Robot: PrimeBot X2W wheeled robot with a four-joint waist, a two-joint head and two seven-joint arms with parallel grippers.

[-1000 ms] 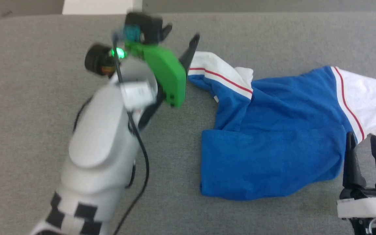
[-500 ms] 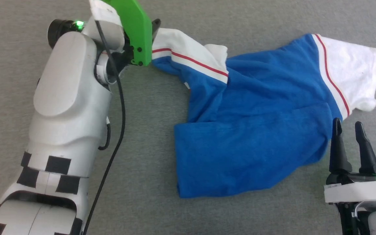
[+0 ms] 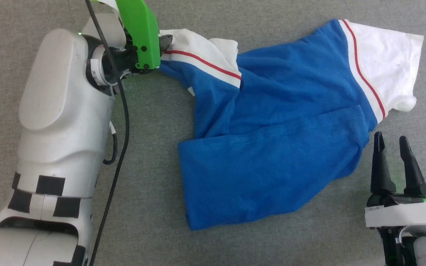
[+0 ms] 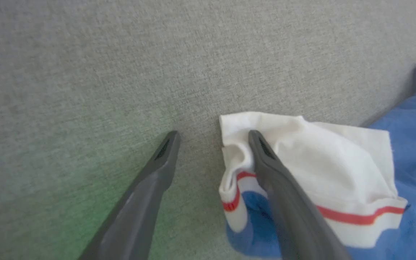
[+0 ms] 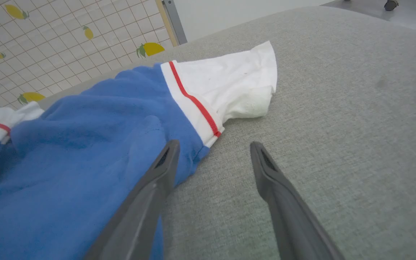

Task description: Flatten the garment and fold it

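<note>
The garment (image 3: 272, 147) is a royal-blue T-shirt lying crumpled on the grey table, its lower part folded over itself. One white sleeve with a red stripe (image 3: 198, 51) is bunched at the upper left, and the other sleeve (image 3: 386, 66) lies flat at the upper right. My left gripper (image 4: 213, 134) is open at the bunched sleeve (image 4: 320, 162): one finger (image 4: 265, 162) lies over the white cloth and the other over bare table. My right gripper (image 3: 390, 137) is open beside the blue hem, just below the right sleeve (image 5: 229, 79), holding nothing.
The grey fabric table (image 3: 142, 203) has bare room left of and in front of the shirt. My pale left forearm (image 3: 61, 111) and its black cable (image 3: 122, 122) lie along the left side. Beyond the table's far edge stands a tiled wall with lemon prints (image 5: 49, 32).
The head camera has tilted, so the whole picture shifted. My left gripper has come down and in to the bunched white sleeve. My right gripper stays beside the hem.
</note>
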